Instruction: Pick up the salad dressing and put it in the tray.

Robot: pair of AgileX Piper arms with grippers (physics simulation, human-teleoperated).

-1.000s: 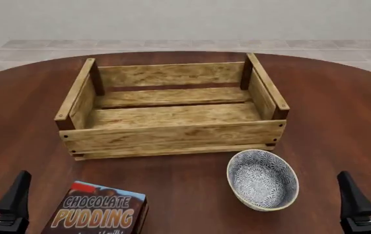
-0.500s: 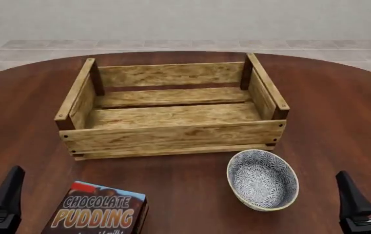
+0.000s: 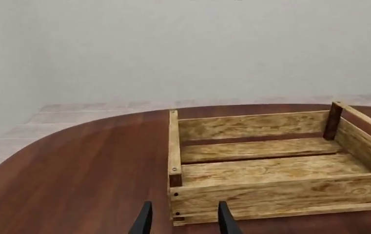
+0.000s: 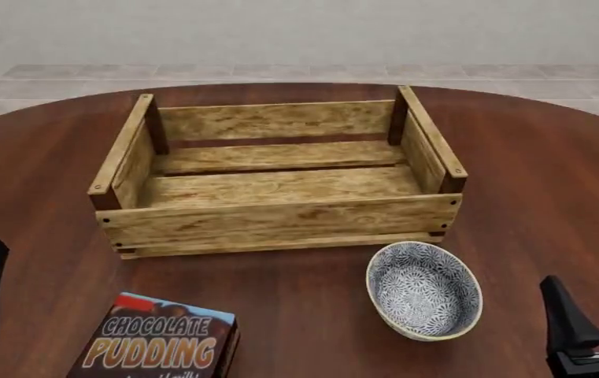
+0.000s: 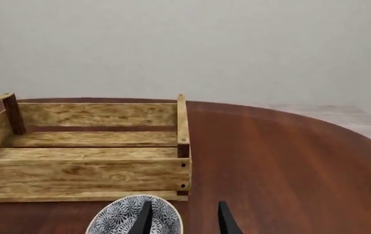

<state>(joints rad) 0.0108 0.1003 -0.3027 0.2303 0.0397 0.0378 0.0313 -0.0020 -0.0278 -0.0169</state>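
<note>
Crate [image 4: 278, 220]: ahead of both our grippers, left [image 3: 184, 220] and right [image 5: 184, 219], fingers apart, nothing held.

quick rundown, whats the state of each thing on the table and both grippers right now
tray: upright on the table, nothing inside.
bowl: upright, empty, just in front of the tray's right corner.
chocolate pudding box: lying flat, label up, near the front edge.
salad dressing: not visible in any view.
left gripper: open, holding nothing.
right gripper: open, holding nothing, to the right of the bowl.
</note>
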